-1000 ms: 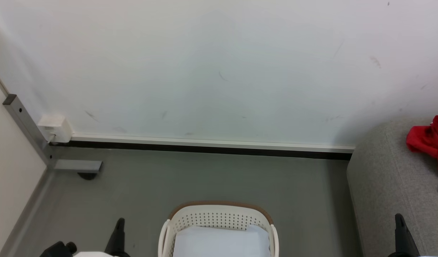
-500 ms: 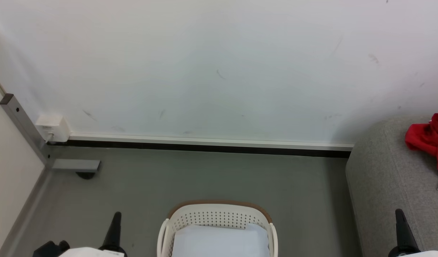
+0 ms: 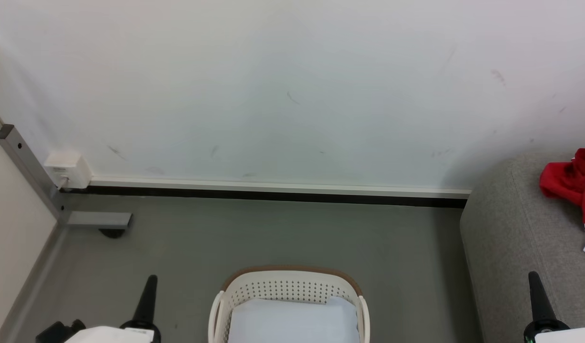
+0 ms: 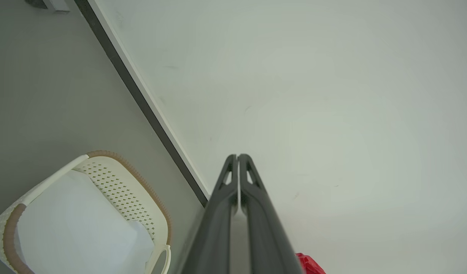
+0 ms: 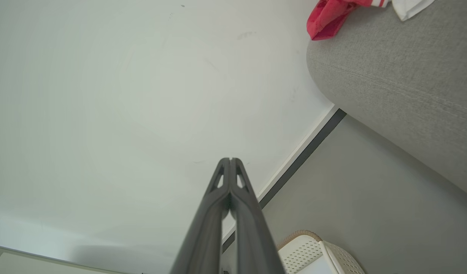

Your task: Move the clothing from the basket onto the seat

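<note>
At near left, the left gripper (image 3: pixel 151 282) points toward the far wall (image 3: pixel 292 95), fingers pressed together, holding nothing. In the near centre the basket (image 3: pixel 292 275) stands on the floor (image 3: pixel 273 233), its bottom covered by a pale sheet. At right, the seat (image 3: pixel 511 238) carries the clothing (image 3: pixel 566 181), a red heap at its far end. At near right, the right gripper (image 3: pixel 534 282) is likewise closed and empty, which suggests the transfer is finished.

Perforated cream plastic basket (image 3: pixel 287 288) (brown woven-look rim); coarse grey woven seat (image 3: pixel 511 247); smooth matt floor (image 3: pixel 273 233).
</note>
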Controlling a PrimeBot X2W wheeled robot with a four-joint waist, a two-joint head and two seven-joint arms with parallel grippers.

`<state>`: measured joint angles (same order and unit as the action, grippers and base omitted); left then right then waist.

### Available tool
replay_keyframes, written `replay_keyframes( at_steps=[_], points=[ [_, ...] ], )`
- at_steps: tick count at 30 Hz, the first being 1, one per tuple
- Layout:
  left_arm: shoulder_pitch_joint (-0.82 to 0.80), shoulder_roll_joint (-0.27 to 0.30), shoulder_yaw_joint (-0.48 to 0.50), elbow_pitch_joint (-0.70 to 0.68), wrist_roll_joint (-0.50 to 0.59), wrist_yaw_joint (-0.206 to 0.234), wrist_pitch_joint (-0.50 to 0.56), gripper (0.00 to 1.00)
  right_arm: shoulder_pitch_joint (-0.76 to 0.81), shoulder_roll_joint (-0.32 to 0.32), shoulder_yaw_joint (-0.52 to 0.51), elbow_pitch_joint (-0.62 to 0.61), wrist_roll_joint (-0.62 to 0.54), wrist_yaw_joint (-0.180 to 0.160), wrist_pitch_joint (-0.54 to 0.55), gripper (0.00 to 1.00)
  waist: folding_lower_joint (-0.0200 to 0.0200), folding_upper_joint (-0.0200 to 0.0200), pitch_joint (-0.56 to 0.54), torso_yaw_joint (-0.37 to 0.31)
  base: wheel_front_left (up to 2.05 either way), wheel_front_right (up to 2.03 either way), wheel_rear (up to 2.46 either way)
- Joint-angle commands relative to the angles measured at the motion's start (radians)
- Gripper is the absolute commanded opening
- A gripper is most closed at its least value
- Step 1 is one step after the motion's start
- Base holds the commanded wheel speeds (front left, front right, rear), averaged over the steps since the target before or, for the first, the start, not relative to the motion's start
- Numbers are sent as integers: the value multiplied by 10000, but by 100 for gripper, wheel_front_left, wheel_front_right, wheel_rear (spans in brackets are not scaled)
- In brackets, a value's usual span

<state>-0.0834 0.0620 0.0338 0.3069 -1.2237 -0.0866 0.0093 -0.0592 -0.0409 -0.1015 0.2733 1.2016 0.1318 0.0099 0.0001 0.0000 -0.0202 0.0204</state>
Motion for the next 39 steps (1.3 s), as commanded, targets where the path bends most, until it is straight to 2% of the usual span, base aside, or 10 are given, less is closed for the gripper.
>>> replay_keyframes(
  at_steps=[1, 39],
  points=[
    [-186, 1, 96, -134, -329, -60, 92, 0, -190, -111, -38, -121, 299, -12, 77, 0, -1, 0, 6, -5, 0, 0, 0],
    [-276, -85, 694, -542, -3172, -398, 875, 0, -473, -128, -127, -281, 3369, -18, 876, 0, -1, 0, 176, -155, 0, 0, 0]
  ],
)
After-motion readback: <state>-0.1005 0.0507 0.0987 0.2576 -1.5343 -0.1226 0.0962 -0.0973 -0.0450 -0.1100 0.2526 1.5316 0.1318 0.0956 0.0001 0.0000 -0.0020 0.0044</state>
